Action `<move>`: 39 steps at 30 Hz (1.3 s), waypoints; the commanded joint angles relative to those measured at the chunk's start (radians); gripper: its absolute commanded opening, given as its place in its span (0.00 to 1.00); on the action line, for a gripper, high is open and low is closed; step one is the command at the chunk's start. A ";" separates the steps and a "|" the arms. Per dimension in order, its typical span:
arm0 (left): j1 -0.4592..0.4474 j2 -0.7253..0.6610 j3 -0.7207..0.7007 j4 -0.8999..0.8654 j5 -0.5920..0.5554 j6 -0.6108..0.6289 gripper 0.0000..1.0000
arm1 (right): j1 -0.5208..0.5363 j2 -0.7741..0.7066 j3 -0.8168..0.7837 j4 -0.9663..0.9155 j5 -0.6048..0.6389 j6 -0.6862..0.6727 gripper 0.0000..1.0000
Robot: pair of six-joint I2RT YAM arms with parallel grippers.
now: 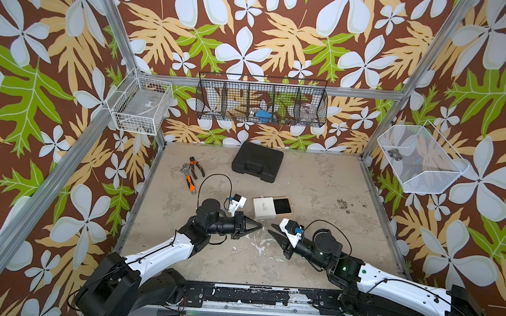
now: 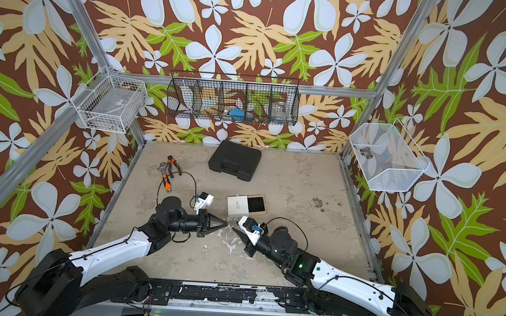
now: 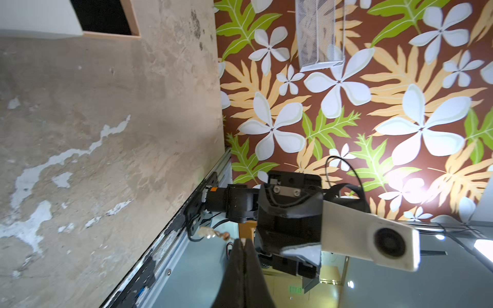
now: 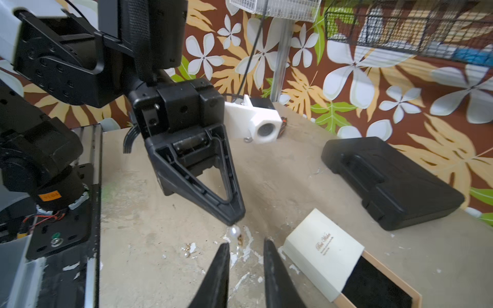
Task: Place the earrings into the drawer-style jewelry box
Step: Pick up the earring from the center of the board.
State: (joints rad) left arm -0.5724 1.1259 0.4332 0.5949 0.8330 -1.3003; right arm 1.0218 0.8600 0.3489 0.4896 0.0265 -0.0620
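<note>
My left gripper (image 1: 260, 224) (image 3: 242, 240) is shut on one of the earrings (image 3: 213, 234), a pale pearl drop on a small gold link. In the right wrist view that earring (image 4: 235, 231) hangs from the left fingertips well above the table. My right gripper (image 1: 269, 232) (image 4: 246, 244) is open, its two fingers pointing at the hanging earring without touching it. The other earring (image 4: 188, 249) lies on the table nearby. The drawer-style jewelry box (image 1: 263, 208) (image 2: 238, 206) (image 4: 322, 250) sits just beyond both grippers, its black-lined tan tray (image 1: 283, 205) (image 4: 373, 289) slid out to the right.
A black plastic case (image 1: 257, 162) lies at the back of the table, with orange-handled pliers (image 1: 192, 173) at the back left. Dark crumbs (image 1: 341, 203) dot the right side. Wire baskets (image 1: 261, 100) hang on the walls. White paint flecks (image 4: 248, 253) lie under the grippers.
</note>
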 commanded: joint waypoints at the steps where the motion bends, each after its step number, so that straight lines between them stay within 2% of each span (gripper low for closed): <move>1: 0.000 -0.011 -0.005 0.124 -0.036 -0.126 0.00 | 0.001 -0.027 -0.054 0.195 -0.006 -0.183 0.24; 5: -0.001 -0.025 -0.012 0.153 -0.046 -0.182 0.00 | 0.001 -0.053 -0.140 0.390 -0.060 -0.291 0.21; 7: -0.001 -0.032 -0.016 0.158 -0.045 -0.198 0.00 | 0.001 -0.048 -0.142 0.410 -0.077 -0.322 0.21; 17: -0.001 -0.037 -0.036 0.149 -0.021 -0.203 0.00 | 0.001 0.052 -0.089 0.403 -0.134 -0.397 0.20; 29: -0.001 -0.053 -0.036 0.146 0.003 -0.205 0.00 | 0.001 0.130 -0.031 0.354 -0.126 -0.418 0.32; 34: -0.001 -0.061 -0.037 0.148 0.011 -0.207 0.00 | 0.001 0.144 -0.020 0.332 -0.119 -0.437 0.31; 39: -0.001 -0.064 -0.034 0.147 0.011 -0.212 0.00 | 0.001 0.155 -0.026 0.337 -0.119 -0.446 0.25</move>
State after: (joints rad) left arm -0.5724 1.0641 0.3958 0.7185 0.8284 -1.5127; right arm 1.0222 1.0084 0.3214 0.8223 -0.0994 -0.4980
